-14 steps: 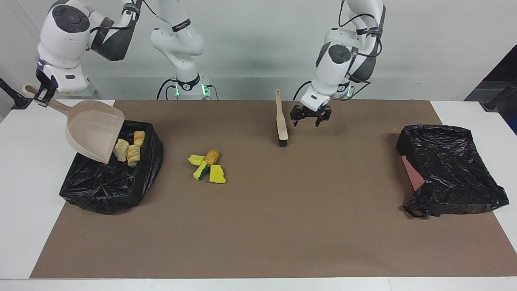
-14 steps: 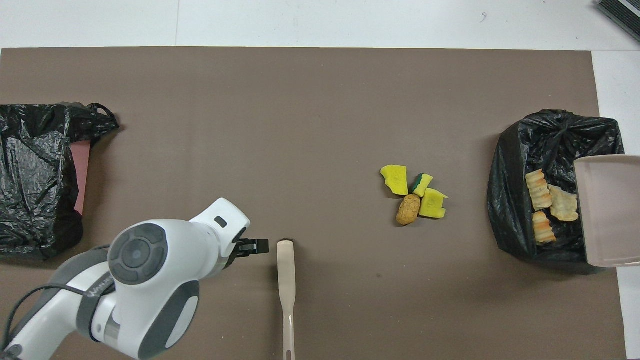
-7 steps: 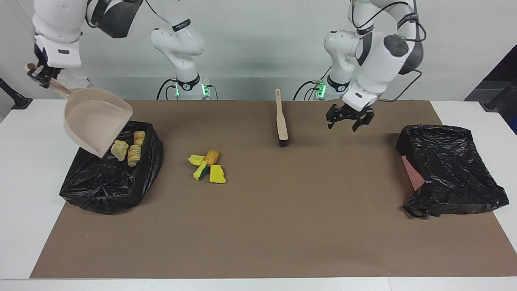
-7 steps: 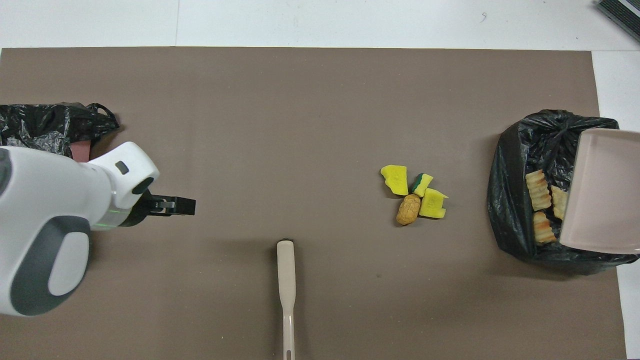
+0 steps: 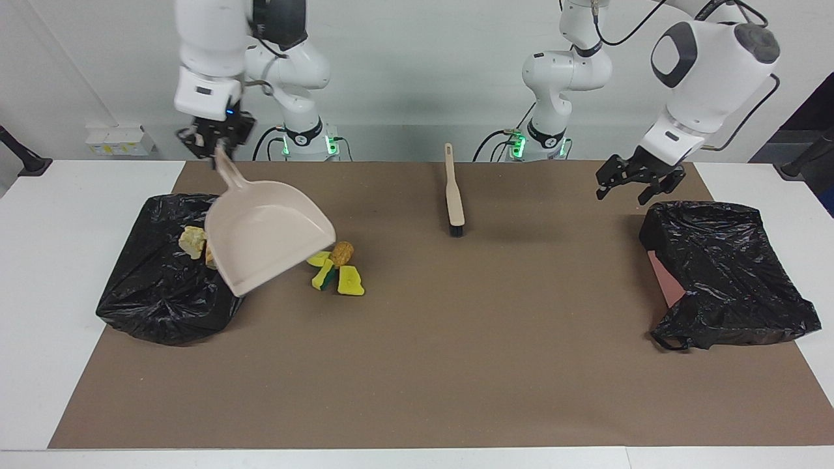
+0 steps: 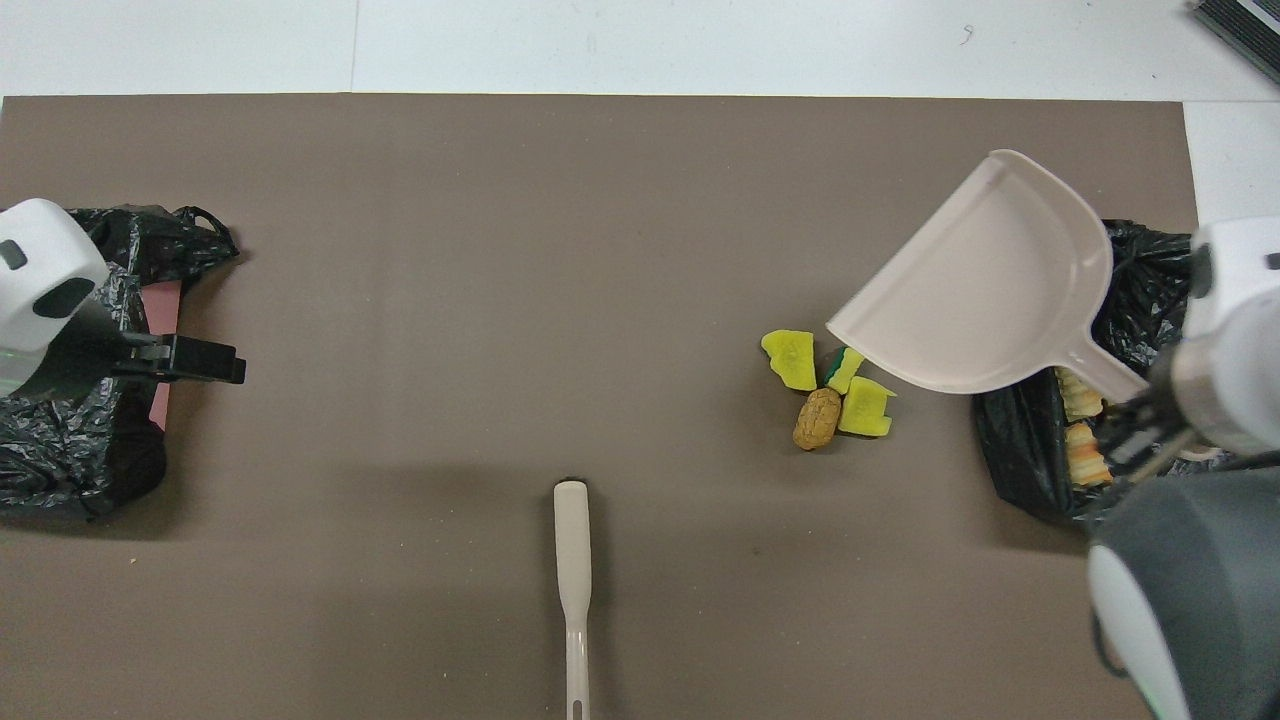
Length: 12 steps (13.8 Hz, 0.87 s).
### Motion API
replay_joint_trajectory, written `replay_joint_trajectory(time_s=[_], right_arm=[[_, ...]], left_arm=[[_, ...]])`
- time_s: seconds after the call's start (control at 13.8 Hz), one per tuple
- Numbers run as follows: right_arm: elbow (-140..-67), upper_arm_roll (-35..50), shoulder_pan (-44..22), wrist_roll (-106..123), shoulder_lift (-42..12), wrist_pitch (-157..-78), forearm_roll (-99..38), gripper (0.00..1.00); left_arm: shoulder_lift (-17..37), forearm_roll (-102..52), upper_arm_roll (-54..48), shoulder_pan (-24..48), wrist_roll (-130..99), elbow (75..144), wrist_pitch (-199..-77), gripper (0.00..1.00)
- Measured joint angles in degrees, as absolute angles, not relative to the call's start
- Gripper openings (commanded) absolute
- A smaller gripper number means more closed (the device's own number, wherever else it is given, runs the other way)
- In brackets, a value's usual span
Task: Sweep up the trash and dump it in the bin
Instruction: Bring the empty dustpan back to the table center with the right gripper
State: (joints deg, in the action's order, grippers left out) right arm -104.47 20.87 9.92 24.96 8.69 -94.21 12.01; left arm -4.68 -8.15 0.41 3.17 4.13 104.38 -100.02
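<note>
The trash pile point(image 5: 335, 267) point(image 6: 830, 385), yellow sponge pieces and a brown lump, lies on the brown mat beside the bin point(image 5: 156, 293) point(image 6: 1020, 450). That bin is lined with a black bag and holds bread-like chunks point(image 5: 192, 240) point(image 6: 1085, 450). My right gripper point(image 5: 218, 144) is shut on the handle of the beige dustpan point(image 5: 264, 234) point(image 6: 990, 290). The pan hangs tilted over the bin's edge, and its lip covers part of the pile. My left gripper point(image 5: 629, 192) point(image 6: 215, 362) is open and holds nothing, over the mat beside a second black bag point(image 5: 723, 273).
The beige brush point(image 5: 454, 195) point(image 6: 572, 560) lies on the mat near the robots, bristles pointing away from them. The second black bag point(image 6: 60, 430) covers a pinkish box at the left arm's end of the table. White table borders the mat point(image 5: 456, 365).
The right arm has swung the dustpan from over the bin toward the trash pile and turned it. The left gripper has moved from the brush toward the second black bag.
</note>
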Motion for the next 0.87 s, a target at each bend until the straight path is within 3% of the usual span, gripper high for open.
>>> replay_joint_trajectory(time_s=[0.29, 0.51, 0.87], right_arm=[[-104.7, 21.5, -2.7, -7.5, -1.9, -104.2, 11.2, 0.0], [-103.9, 21.5, -8.2, -23.8, -11.0, -113.3, 10.4, 0.0], [-89.5, 21.1, -18.1, -41.7, -26.0, -115.8, 8.4, 0.0]], left_arm=[[0.2, -6.6, 0.6, 1.6, 3.4, 94.2, -94.5, 1.0], [2.9, -6.1, 0.5, 1.6, 1.5, 90.1, -92.7, 1.0], [3.5, -3.6, -0.4, 1.8, 1.0, 88.7, -92.2, 1.0]])
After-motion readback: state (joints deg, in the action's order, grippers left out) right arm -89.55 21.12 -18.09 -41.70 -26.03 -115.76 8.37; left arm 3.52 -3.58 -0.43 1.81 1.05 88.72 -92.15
